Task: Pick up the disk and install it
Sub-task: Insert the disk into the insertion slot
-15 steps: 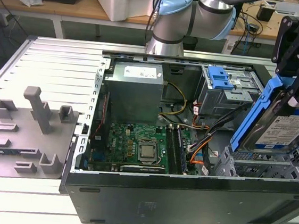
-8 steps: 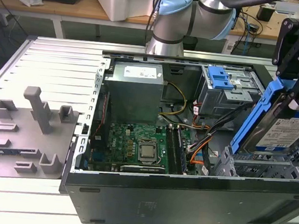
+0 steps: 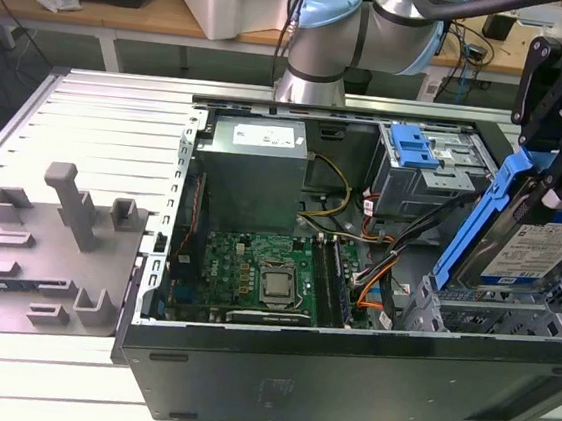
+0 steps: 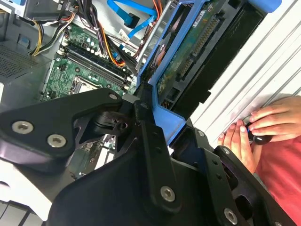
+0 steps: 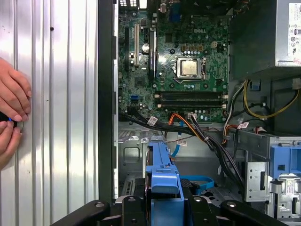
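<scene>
Just inside the computer case's near wall, at the exterior view's right, the gripper is clamped on the disk. The disk stands tilted, its lower edge at the grey drive bay. Cables crowd the bay's inner side. Deeper in the case lie the motherboard and the power supply. Outside the case, a person's hands rest on the ribbed table.
</scene>
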You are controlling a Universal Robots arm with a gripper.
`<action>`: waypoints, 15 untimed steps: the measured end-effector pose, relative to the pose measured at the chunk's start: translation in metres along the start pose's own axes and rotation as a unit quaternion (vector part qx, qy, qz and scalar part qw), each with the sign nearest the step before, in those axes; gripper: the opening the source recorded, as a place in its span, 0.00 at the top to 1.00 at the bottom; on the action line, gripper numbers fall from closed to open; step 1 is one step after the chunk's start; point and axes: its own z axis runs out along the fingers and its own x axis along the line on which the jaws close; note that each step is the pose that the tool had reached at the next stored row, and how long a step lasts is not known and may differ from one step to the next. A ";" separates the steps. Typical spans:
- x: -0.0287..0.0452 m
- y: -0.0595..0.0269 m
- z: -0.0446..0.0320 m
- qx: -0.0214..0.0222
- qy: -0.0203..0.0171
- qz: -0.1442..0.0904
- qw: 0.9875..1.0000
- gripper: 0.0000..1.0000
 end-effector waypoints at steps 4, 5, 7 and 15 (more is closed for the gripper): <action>0.0000 0.0000 0.0000 0.000 0.000 0.000 1.000 0.63; 0.0000 0.0000 0.0000 0.000 0.000 0.000 1.000 0.63; 0.0000 0.0000 0.0001 0.000 0.000 0.000 1.000 0.63; 0.0004 -0.0015 0.0028 0.000 -0.002 0.004 1.000 0.63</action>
